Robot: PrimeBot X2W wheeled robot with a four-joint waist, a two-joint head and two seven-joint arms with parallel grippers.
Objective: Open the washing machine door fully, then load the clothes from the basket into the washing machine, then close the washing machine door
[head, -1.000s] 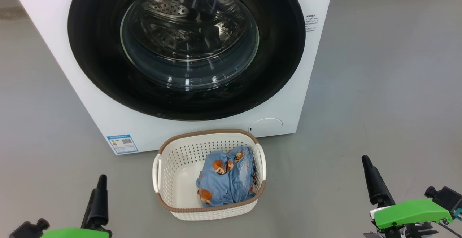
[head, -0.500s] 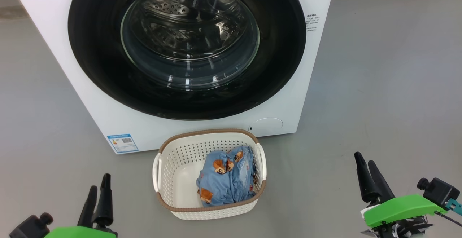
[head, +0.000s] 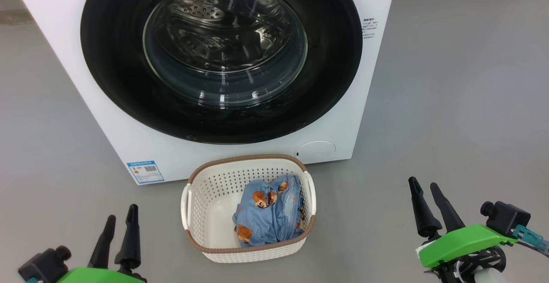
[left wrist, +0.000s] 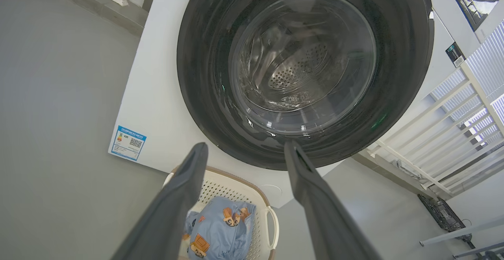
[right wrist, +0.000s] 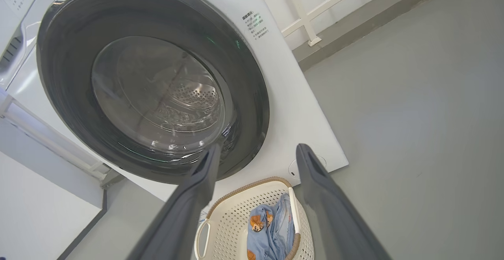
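The left tool (head: 122,212) hovers over the grey floor (head: 51,146) to the left of the basket (head: 214,188), level with its near half. Its two dark fingers (head: 130,236) are apart and grip nothing. Behind the basket and to its left, a blue sticker (head: 145,171) sits at the lower corner of the washer (head: 107,115). The basket stands on the floor just in front of the washer; whether they touch cannot be told. The clothes (head: 268,214) lie bundled inside the basket against its right wall, leaving the left of its bottom bare. Behind and above the basket the door (head: 334,60) is shut flat on the washer's front, and the steel drum (head: 206,4) shows through it. A round cap (head: 316,149) sits just behind the basket's right rear corner. The right tool (head: 423,183) hovers well to the right of the basket, its fingers (head: 420,210) apart and empty.
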